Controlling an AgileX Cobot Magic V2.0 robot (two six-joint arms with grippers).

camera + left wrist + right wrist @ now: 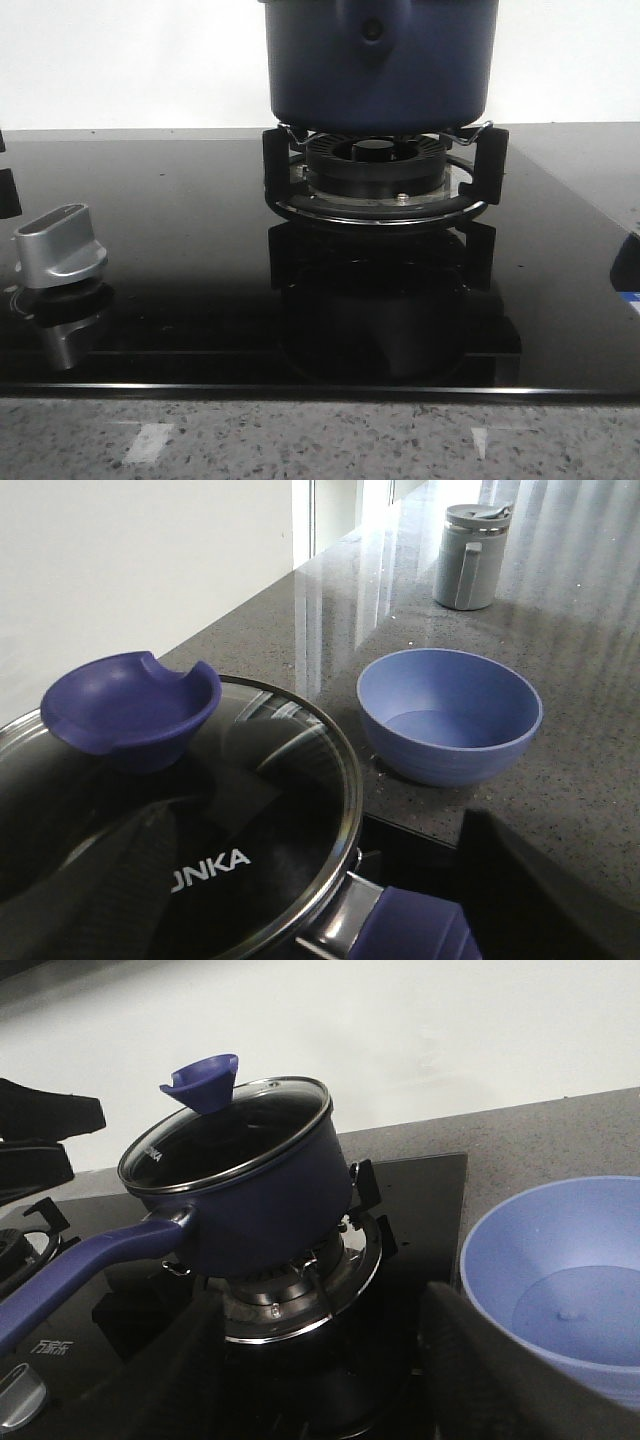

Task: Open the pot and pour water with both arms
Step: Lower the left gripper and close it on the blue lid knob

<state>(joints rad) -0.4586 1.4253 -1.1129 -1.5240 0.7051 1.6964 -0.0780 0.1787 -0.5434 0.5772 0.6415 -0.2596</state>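
Observation:
The dark navy pot (pixel 380 65) stands on the black burner grate (pixel 385 170). Its glass lid (pixel 200 830) is on, topped by a purple cup-shaped knob (pixel 135 705). The pot (pixel 255 1195) has a long purple handle (pixel 80 1260); any water inside is hidden. My left gripper (pixel 300 910) is open, its dark fingers (pixel 540 880) low beside the lid rim and handle base, holding nothing. My right gripper (pixel 320 1380) is open too, in front of the burner below the pot, with nothing between its fingers (pixel 180 1360).
A light blue bowl (pixel 565 1280) sits on the speckled counter right of the stove; the same bowl (pixel 450 715) shows past the lid. A grey lidded jug (pixel 470 555) stands farther back. A silver stove knob (pixel 60 245) is on the black glass hob (pixel 180 300) at the left.

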